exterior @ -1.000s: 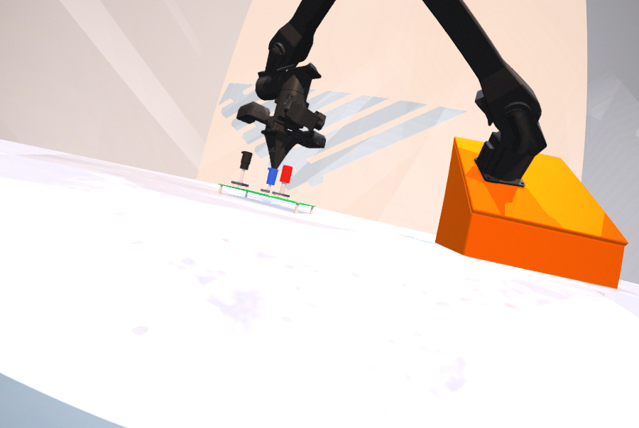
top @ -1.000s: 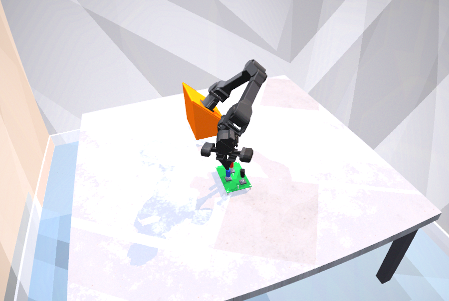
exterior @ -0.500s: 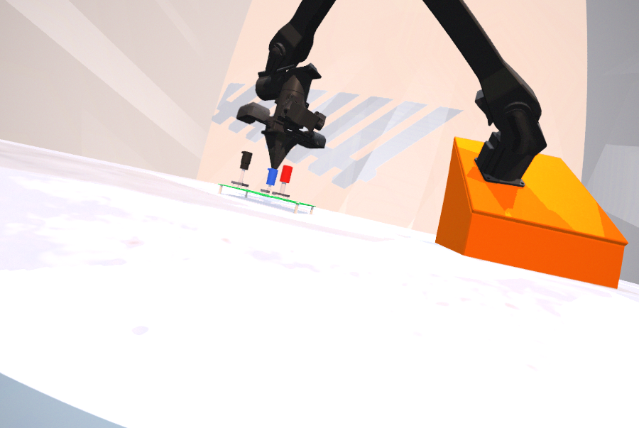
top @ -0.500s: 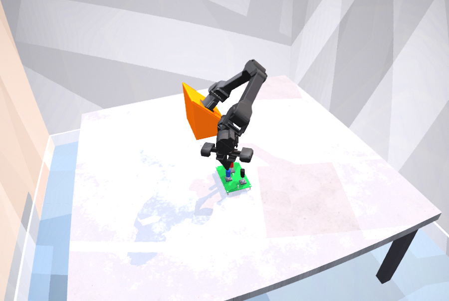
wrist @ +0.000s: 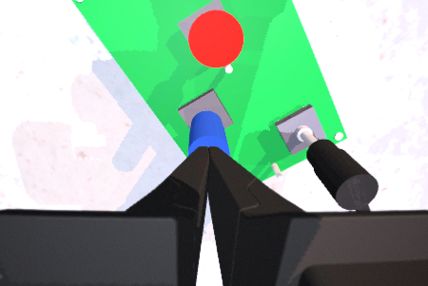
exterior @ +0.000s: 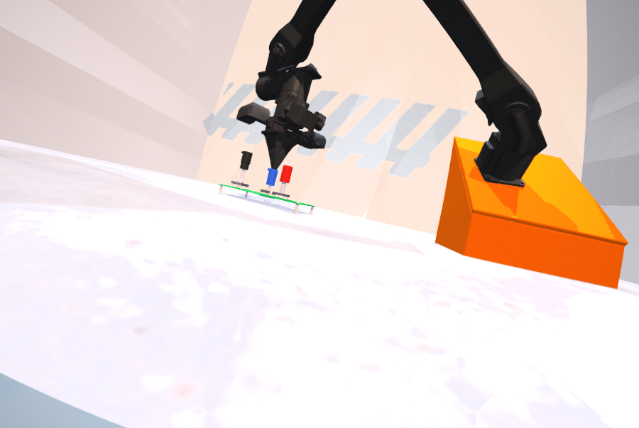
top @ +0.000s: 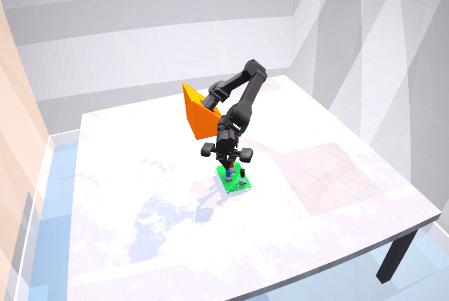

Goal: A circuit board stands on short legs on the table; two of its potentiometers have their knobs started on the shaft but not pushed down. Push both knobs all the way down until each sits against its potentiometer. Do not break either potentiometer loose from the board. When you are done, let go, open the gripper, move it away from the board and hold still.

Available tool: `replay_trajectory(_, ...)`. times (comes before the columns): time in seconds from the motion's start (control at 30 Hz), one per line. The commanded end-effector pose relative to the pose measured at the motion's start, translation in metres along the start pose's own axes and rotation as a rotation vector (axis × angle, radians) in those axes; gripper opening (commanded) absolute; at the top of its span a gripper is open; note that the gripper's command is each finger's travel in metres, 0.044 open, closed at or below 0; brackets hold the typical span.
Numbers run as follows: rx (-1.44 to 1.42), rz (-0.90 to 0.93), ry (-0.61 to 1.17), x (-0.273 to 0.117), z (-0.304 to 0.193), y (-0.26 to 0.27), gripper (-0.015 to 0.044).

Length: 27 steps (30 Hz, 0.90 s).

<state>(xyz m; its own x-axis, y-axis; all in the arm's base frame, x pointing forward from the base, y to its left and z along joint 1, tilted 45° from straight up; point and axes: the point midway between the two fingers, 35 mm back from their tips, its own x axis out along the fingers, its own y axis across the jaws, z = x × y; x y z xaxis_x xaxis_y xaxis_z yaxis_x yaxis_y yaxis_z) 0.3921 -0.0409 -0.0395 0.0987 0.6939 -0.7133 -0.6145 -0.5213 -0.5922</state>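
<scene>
Red knob [wrist: 216, 38] and black knob [wrist: 341, 174] flank closed fingers.

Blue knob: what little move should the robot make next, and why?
Probably press straight down a bit more. The shut fingers rest on top of the blue knob, which in the exterior view stands lower than the red knob but not clearly against its potentiometer.

White mottled table [top: 181, 239] with faint pink and blue patches, carried on dark legs [top: 395, 254]. Pale blue floor [top: 47, 195] below. Grey faceted walls [top: 145, 18] behind; peach wall [top: 14, 109] at one side. Orange wedge-shaped block [exterior: 527, 226] stands on the table.
</scene>
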Motion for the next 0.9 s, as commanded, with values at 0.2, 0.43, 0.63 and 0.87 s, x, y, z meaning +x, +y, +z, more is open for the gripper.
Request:
replay_trajectory(0.2, -0.01, 0.002, -0.007, 0.0107, 0.0004, -0.0029, 0.0)
replay_trajectory(0.43, -0.01, 0.002, -0.007, 0.0112, 0.0004, -0.0029, 0.0)
replay_trajectory(0.63, -0.01, 0.002, -0.007, 0.0118, 0.0004, -0.0029, 0.0)
replay_trajectory(0.87, -0.01, 0.002, -0.007, 0.0136, 0.0004, -0.0029, 0.0)
